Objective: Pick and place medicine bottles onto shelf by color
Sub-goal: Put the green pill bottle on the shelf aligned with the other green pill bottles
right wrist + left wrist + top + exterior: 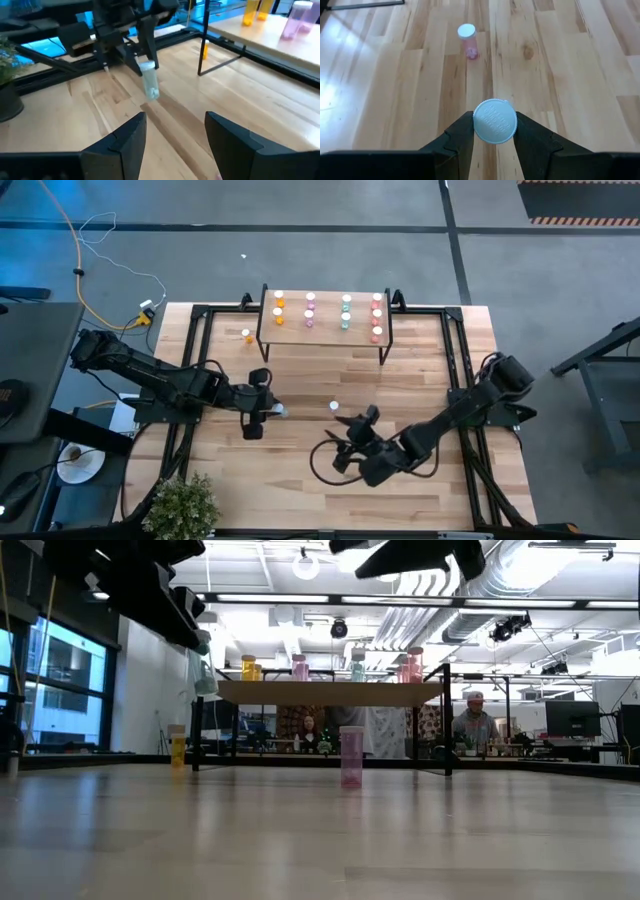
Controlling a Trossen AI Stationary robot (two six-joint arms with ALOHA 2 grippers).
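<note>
Beyond the pale wood table [300,480] – a bright room with ceiling lights. At 12 o'clock, the shelf [325,330] carries sorted bottles. Left gripper [268,412] pinches a teal bottle [494,121] off the surface; right gripper [350,423] gapes empty – one pink bottle [334,407] stands between them.

Twelve medicine bottles [334,407], one shelf [326,332], two arms [150,372]

Bottle [494,121] sits between the left hand [494,142] fingers — above the tabletop [300,490]; a second bottle [468,40] stands ahead, the shelf [325,330] beyond.
</note>
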